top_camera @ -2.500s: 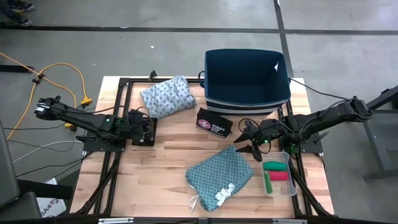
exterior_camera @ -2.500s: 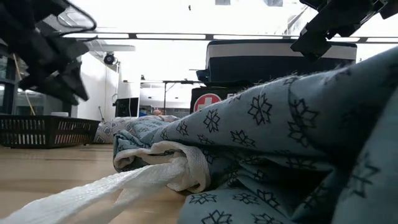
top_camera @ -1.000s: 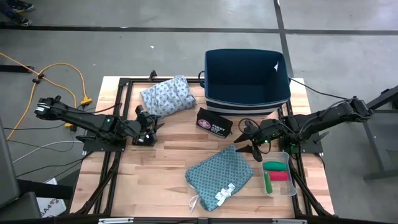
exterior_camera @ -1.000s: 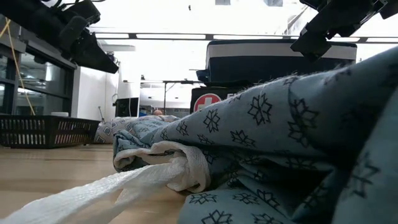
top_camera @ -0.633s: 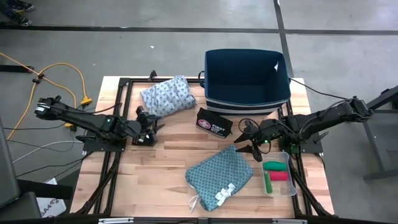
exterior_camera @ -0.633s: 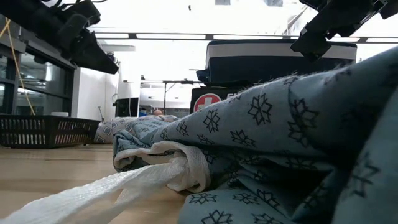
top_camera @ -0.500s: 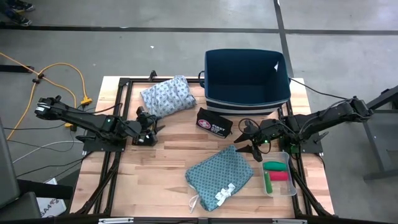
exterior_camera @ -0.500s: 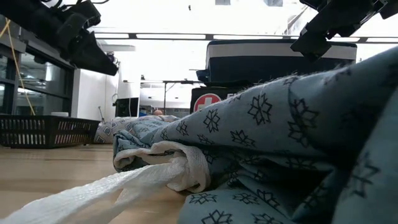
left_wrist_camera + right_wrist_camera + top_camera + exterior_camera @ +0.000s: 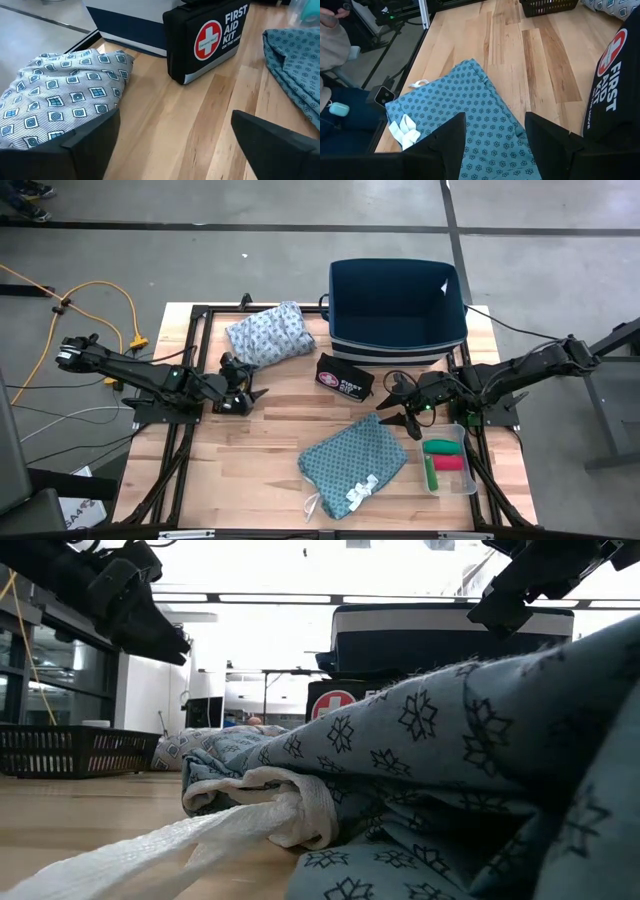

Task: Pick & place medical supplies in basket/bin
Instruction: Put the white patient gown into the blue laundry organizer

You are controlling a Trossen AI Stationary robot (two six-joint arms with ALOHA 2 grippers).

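Observation:
A pale blue-grey patterned cloth lies folded at the far left, just ahead of my left gripper, which hovers open above the table; the left wrist view shows the cloth beside one finger. A teal cloth with white ties lies near the front middle. My right gripper hangs open over its far right corner, touching nothing. Green and red rolls lie in a clear tray. The navy bin stands at the far edge.
A black first aid kit lies in front of the bin, between the two grippers. A low black basket sits at the table's left. A person's sleeve shows beyond the table's near edge. Bare wood lies between the cloths.
My left gripper has opened wide while rising and turning above the table near the pale cloth. The right arm and all the supplies have kept still.

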